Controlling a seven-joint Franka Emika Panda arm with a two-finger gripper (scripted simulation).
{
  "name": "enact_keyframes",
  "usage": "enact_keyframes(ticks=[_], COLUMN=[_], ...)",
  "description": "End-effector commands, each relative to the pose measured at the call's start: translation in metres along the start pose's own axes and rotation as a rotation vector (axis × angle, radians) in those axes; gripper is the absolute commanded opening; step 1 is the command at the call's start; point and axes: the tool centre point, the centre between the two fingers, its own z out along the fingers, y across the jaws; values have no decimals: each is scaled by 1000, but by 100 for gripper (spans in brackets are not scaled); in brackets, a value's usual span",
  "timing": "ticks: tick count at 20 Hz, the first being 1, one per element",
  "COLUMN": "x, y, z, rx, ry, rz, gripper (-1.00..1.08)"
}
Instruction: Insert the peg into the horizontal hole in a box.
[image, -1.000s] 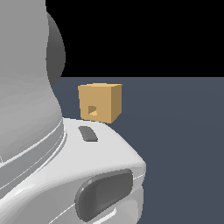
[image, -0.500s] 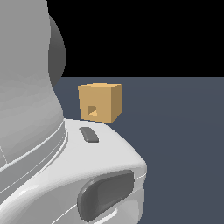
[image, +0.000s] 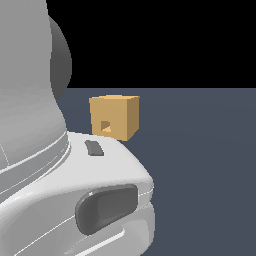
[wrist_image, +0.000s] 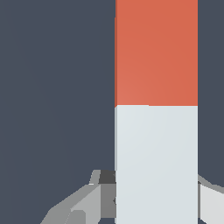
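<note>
In the wrist view the peg (wrist_image: 156, 57) runs lengthwise through the picture, orange-red on its far part and white (wrist_image: 156, 162) on the near part. My gripper (wrist_image: 156, 194) has a grey finger (wrist_image: 87, 203) pressed against each side of the white end, so it is shut on the peg. In the exterior view the tan box (image: 114, 117) stands on the dark floor, with its small dark hole (image: 105, 125) in the face turned toward the exterior view's left. The gripper and the peg are hidden there behind the arm.
The arm's large white body (image: 60, 175) fills the exterior view's left and lower part and covers the box's lower corner. Dark grey floor (image: 200, 150) lies around the box.
The arm's body has shifted very slightly in the exterior view. The box has not moved.
</note>
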Motion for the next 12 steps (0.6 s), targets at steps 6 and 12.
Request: enact_keyframes(ticks=[6, 12], x=[30, 69], y=[-5, -8], z=[-4, -7], rx=[-1, -1], ry=[-1, -1], rz=[78, 179], gripper=[-100, -100])
